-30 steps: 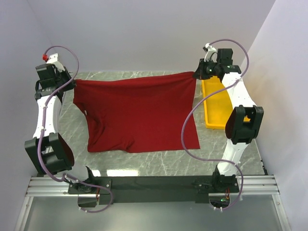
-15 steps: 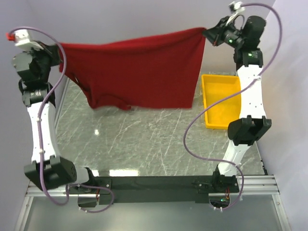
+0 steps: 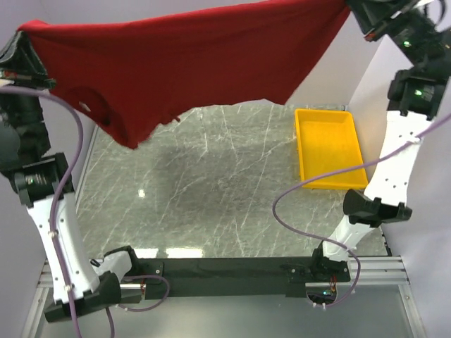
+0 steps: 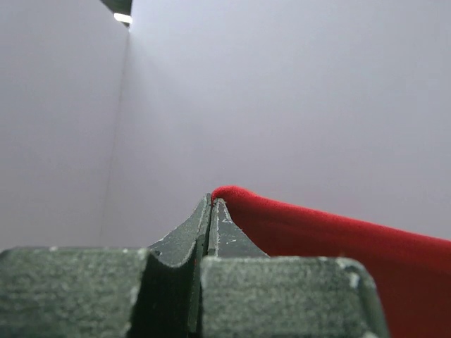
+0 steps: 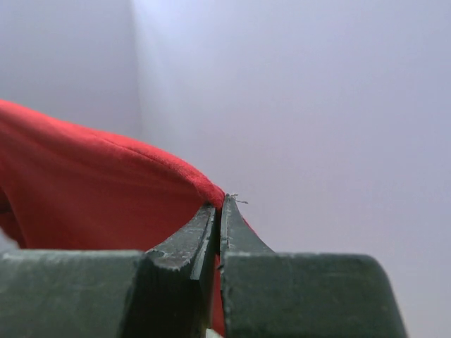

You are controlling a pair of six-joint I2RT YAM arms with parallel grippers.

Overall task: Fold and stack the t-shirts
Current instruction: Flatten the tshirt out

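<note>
Two t-shirt [image 3: 197, 63] corners pinched shut | left end effector [image 4: 211, 201]; right end effector [image 5: 220, 205] | hanging between

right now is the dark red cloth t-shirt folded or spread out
Spread, not folded: the dark red cloth t-shirt hangs stretched between the left gripper and right gripper, each shut on a corner.

Setting: a robotics lab test cell. Evidence noted: the white left arm [image 3: 55, 225] and right arm [image 3: 402, 158] were bolted to an aluminium rail [image 3: 380, 271] at the table's near edge, with purple cables [image 3: 275, 205] looping loose along them. Plain pale walls [image 3: 320, 77] boxed in a grey marble-pattern tabletop [image 3: 211, 183]. A yellow plastic tray [image 3: 301, 151] sat at one side.
</note>
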